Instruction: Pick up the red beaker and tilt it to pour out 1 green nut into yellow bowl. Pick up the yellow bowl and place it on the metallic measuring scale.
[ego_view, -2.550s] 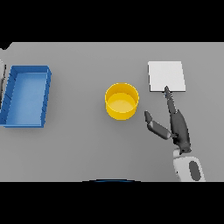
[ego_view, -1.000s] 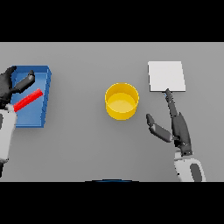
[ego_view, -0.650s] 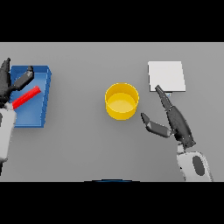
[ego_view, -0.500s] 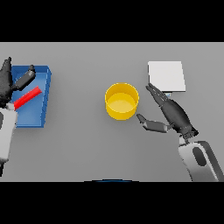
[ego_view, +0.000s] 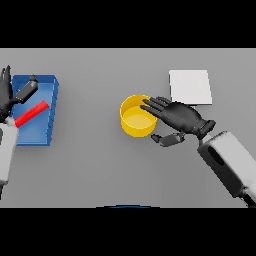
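On the grey counter (ego_view: 90, 165), the round yellow bowl (ego_view: 135, 116) sits near the middle. The right hand (ego_view: 181, 118) reaches in from the right, its fingers (ego_view: 153, 105) stretched out straight over the bowl's right rim and its thumb just beside the bowl's near right wall; the hand is released and grasps nothing. Just beyond it, on the far right, lies the flat square metallic measuring scale (ego_view: 190, 86), apart from the bowl. At the far left, the left hand (ego_view: 9, 97) is over the left edge of the blue rectangular tray (ego_view: 46, 115), and the slim red beaker (ego_view: 31, 113) lies tilted there against it. Whether this hand is grasping the beaker cannot be told.
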